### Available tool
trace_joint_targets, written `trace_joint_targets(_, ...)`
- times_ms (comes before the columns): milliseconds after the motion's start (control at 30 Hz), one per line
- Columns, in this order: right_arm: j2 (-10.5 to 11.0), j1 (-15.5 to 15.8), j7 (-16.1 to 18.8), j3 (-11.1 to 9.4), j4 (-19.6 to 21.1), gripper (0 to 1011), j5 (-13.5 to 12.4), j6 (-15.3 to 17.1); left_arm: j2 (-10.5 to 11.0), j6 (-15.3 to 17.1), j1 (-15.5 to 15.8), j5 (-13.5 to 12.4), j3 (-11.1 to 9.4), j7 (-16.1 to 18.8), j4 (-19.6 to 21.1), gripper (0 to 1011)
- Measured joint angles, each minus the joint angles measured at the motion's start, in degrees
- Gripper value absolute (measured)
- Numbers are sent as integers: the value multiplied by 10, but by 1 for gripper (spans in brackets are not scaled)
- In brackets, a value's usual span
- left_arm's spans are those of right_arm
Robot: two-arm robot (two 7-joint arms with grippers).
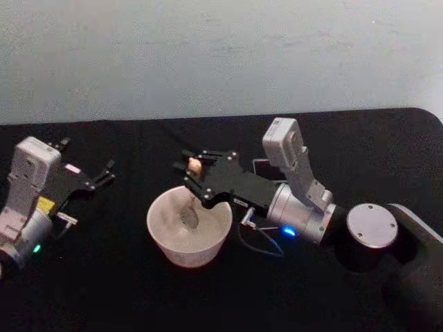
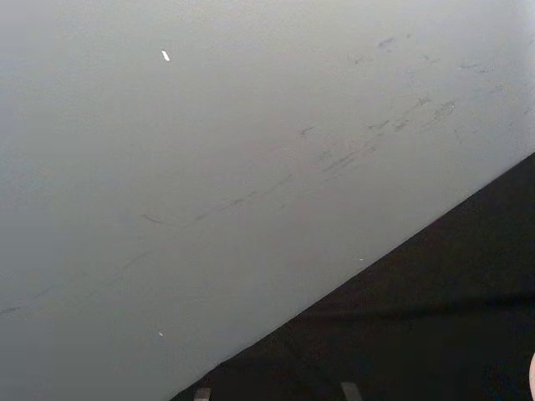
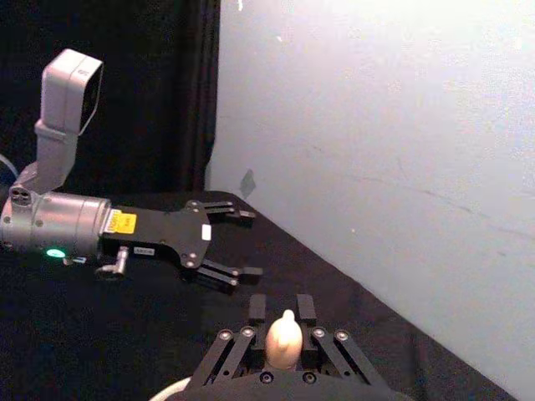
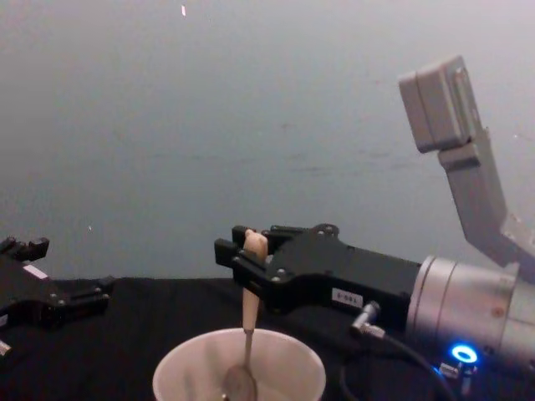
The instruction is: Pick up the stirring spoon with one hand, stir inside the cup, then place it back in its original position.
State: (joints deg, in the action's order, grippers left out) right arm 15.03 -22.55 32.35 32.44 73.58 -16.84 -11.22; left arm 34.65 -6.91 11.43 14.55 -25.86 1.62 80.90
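Observation:
The cream cup (image 1: 190, 254) stands at mid-table. The stirring spoon (image 1: 190, 207) hangs upright in it, its shiny bowl low inside the cup and its beige knob at the top. My right gripper (image 1: 196, 168) is shut on the handle just below the knob, directly over the cup. From the chest view the spoon (image 4: 247, 322) drops from the right gripper (image 4: 244, 251) into the cup (image 4: 167, 372). The knob of the spoon (image 3: 284, 341) sits between the right gripper's fingers (image 3: 257, 307). A dark square holder (image 1: 261, 167) is partly hidden behind my right arm.
My left gripper (image 1: 104, 173) hangs open above the black table at the left, well away from the cup; it also shows open in the right wrist view (image 3: 248, 243). A pale wall runs along the table's far edge.

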Motion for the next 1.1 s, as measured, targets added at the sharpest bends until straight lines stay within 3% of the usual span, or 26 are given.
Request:
trace_joint_targets(400,7,5,-3,-11,4,214,6,0,0,0,0,0,0,0,0,1001)
trace_joint_targets(767,35,37,-3,-25,48,215,0,2,0,0,0,0,0,0,0,1001)
trace_joint_targets(1100,51,63,14,-15,82,215,-3,5,0,0,0,0,0,0,0,1001)
